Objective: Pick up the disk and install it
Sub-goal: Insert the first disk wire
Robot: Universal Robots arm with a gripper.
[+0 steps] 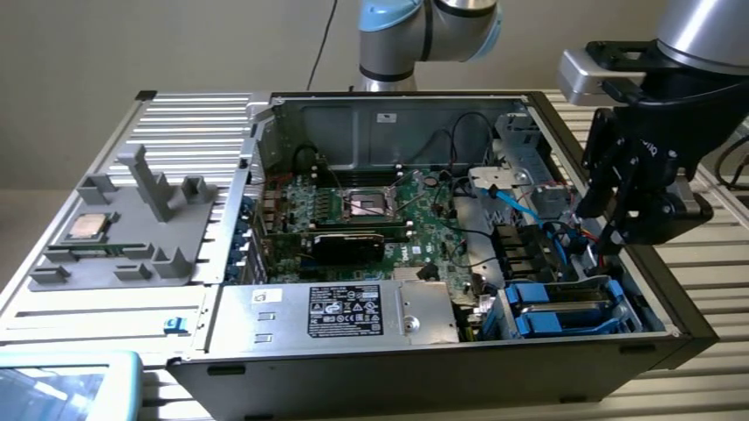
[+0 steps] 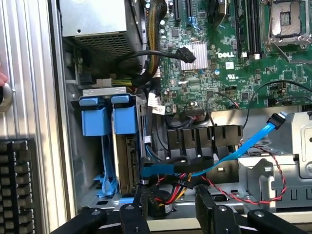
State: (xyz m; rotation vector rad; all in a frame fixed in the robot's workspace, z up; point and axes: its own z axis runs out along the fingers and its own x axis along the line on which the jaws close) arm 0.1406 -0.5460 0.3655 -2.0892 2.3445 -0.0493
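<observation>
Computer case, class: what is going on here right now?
A robot arm's gripper hangs open and empty over the open computer case, above the drive bays at the exterior view's right. The blue-railed disk sits in a bay beneath it, apart from the gripper.

The disk [image 1: 559, 309] sits in the lower right of the exterior view, slotted into the drive bay at the near corner of the open computer case. Blue plastic carrier rails frame it, with grey metal showing between them. In the wrist view the disk [image 2: 128, 163] stands on edge in the bay under a blue carrier tab. Its dark circuit-board side is exposed, and a second blue carrier stands just beside it.
</observation>
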